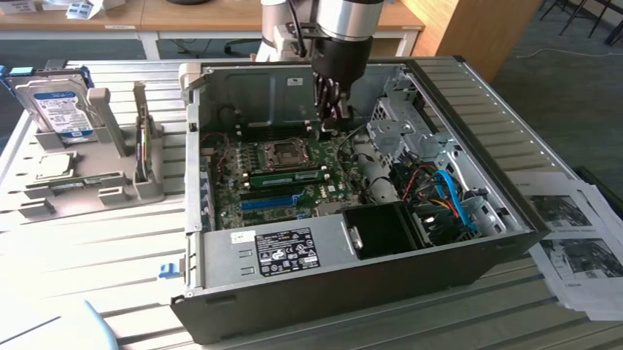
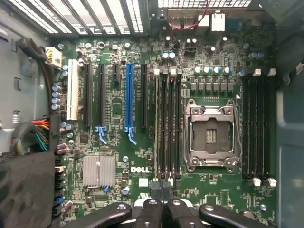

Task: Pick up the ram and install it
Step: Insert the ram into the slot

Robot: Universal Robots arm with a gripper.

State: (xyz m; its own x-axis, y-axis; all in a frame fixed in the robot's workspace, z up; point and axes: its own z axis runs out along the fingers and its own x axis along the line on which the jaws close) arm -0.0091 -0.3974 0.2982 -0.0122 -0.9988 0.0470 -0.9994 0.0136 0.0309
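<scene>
Down on the motherboard point(image 2: 118, 142) of the open computer case point(image 1: 341, 292), a ram point(image 1: 287, 177) stands on edge in a memory slot, between the empty CPU socket point(image 1: 285, 152) and the long blue slot point(image 1: 268, 202). From the wrist camera that ram point(image 2: 156, 128) shows as a thin pale strip in the bank of black slots beside the socket point(image 2: 210, 135), parallel to the blue slot point(image 2: 129, 102).

Its long axis runs straight away from the gripper point(image 2: 161, 187). The gripper point(image 1: 331, 120) hangs inside the case above the board, over the stick's end towards the exterior view's right. The fingers are clenched together, and I cannot make out anything held between them.
</scene>
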